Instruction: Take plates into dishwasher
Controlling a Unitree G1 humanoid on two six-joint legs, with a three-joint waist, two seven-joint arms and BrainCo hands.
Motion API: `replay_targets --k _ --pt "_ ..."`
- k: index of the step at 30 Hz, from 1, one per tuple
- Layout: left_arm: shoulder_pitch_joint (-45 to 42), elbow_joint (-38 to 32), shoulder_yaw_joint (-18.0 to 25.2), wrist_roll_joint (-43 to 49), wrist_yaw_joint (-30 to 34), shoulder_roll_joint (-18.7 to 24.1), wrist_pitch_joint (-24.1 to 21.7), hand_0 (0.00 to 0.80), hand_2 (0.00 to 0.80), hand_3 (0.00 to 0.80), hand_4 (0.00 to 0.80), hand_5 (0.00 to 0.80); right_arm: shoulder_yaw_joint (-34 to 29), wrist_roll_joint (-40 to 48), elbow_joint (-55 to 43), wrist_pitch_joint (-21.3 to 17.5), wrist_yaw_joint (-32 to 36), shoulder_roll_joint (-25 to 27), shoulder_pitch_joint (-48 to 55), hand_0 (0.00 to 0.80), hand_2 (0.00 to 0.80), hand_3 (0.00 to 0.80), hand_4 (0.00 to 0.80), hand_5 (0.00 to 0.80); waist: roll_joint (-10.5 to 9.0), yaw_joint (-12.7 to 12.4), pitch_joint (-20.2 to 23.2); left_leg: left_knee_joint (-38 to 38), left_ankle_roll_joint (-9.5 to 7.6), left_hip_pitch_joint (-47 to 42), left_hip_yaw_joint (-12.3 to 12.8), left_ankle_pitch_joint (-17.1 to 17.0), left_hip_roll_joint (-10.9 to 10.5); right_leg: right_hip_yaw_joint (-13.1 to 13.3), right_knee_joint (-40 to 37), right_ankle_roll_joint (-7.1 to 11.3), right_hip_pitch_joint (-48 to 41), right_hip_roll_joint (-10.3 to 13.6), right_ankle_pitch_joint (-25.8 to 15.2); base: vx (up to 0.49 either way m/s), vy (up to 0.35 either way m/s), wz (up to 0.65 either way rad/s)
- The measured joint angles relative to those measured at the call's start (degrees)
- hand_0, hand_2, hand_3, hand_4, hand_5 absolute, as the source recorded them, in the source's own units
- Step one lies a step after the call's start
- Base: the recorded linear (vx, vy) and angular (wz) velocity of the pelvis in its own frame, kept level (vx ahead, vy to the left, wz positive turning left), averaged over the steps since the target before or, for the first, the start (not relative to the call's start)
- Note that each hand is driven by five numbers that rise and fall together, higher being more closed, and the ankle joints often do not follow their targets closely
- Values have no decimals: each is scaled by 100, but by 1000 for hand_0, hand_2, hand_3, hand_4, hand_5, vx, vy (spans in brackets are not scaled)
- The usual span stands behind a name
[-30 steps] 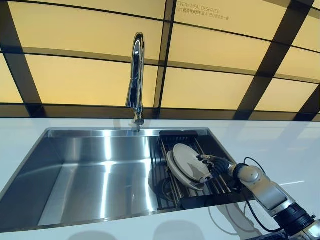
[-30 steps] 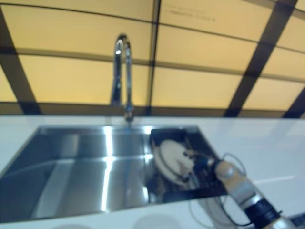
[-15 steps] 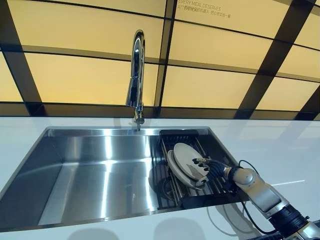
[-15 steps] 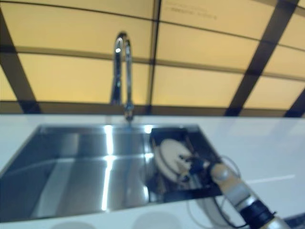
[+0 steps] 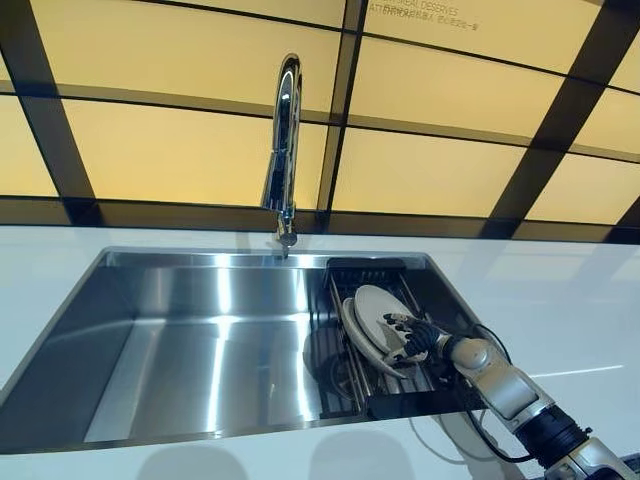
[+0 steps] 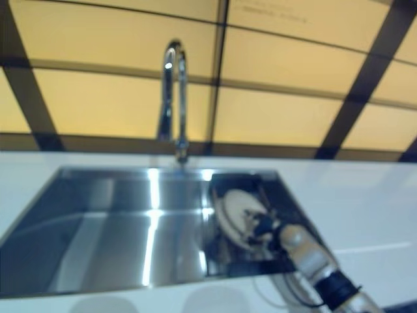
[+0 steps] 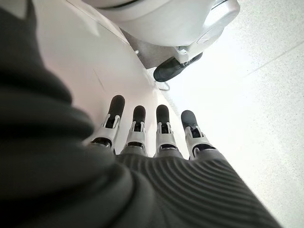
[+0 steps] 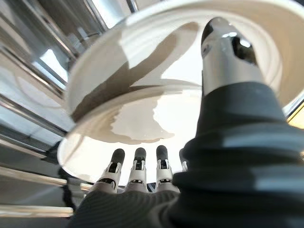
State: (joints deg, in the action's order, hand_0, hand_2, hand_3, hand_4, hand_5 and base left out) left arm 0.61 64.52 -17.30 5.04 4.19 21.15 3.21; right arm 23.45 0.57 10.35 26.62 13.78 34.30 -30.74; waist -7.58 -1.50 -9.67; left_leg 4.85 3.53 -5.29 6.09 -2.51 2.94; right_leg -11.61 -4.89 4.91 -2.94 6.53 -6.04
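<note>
Two cream plates point(image 5: 381, 306) stand on edge, leaning together, in a black dish rack point(image 5: 366, 271) at the right end of the steel sink point(image 5: 200, 340). My right hand point(image 5: 418, 337) reaches in from the right and is at their lower right rim. In the right wrist view its thumb point(image 8: 228, 61) lies over the face of one plate point(image 8: 156, 52). Its straight fingers point(image 8: 137, 166) point under that plate's rim, against the other plate point(image 8: 137, 123). My left hand point(image 7: 156, 137) shows only in the left wrist view, with straight fingers and nothing in it.
A tall chrome faucet point(image 5: 285, 150) rises behind the sink's middle. White countertop point(image 5: 560, 300) surrounds the sink, with a yellow panelled wall behind. The left part of the basin holds nothing.
The camera has shifted a little. My right hand has reached further left, from beside the plates onto their rim.
</note>
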Motion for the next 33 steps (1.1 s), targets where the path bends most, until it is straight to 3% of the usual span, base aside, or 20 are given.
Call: replay_targets --k 5,31,33 --pt "45 -41 -1 94 40 -1 2 0 0 0 0 0 109 -112 265 0 -252 -36 -135 0 0 0 0 0 5 -129 -6 0 2 1 -15 -2 -2 -7 0 -1 -13 1 8 14 2 2" --pt "54 -144 -23 101 93 -5 104 0 0 0 0 0 159 -677 582 29 -689 -225 -419 0 0 0 0 0 70 -140 -53 -2 4 -9 -70 -2 -1 -32 0 -23 -67 2 22 4 1 1" --pt "54 -148 -23 101 94 -5 106 0 0 0 0 0 162 -712 583 50 -684 -225 -419 104 104 104 104 104 70 -140 -53 -4 4 -11 -70 -2 -1 -31 0 -24 -68 2 21 0 0 0"
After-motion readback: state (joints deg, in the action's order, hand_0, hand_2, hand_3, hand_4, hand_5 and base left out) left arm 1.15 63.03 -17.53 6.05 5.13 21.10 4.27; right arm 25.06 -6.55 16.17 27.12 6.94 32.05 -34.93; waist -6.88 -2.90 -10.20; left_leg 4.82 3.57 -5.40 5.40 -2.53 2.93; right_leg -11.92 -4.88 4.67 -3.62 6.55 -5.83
